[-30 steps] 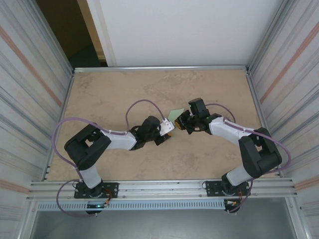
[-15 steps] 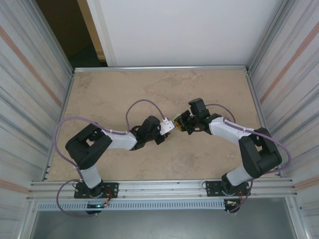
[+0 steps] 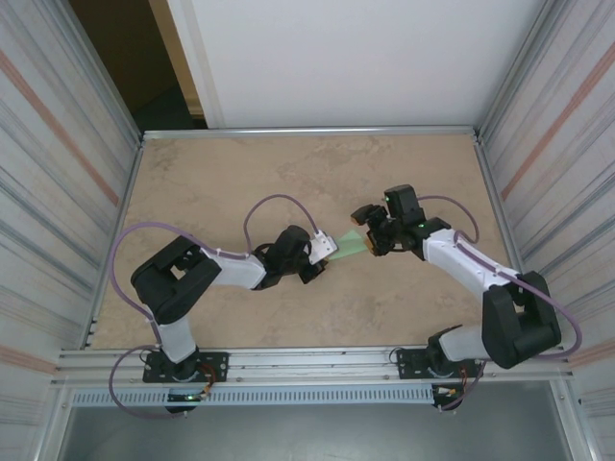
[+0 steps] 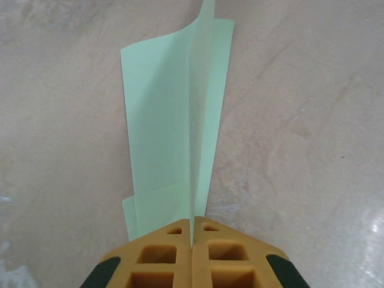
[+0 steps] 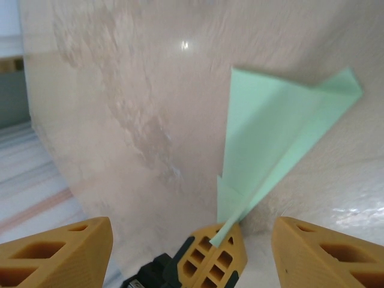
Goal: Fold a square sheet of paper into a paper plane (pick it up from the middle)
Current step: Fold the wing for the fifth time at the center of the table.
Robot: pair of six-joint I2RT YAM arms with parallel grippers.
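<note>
Where the left arm reaches to about the middle of the desk [image 3: 192,173], the left tool [image 4: 192,233] is pressed together on the narrow end of the paper plane [image 4: 174,126], a pale green folded dart standing on edge. Its wider end reaches rightward, midway between the desk's far and near edges. Just beside that end, the right tool [image 3: 371,229] has its fingers [image 5: 57,252] spread wide, clear of the paper.

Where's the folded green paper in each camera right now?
Top external: folded green paper at table centre, between the arms' tips.
Left wrist: centre, rising from the frame's bottom.
Right wrist: right of centre.
Shared landmark: the left gripper shut on its end.
</note>
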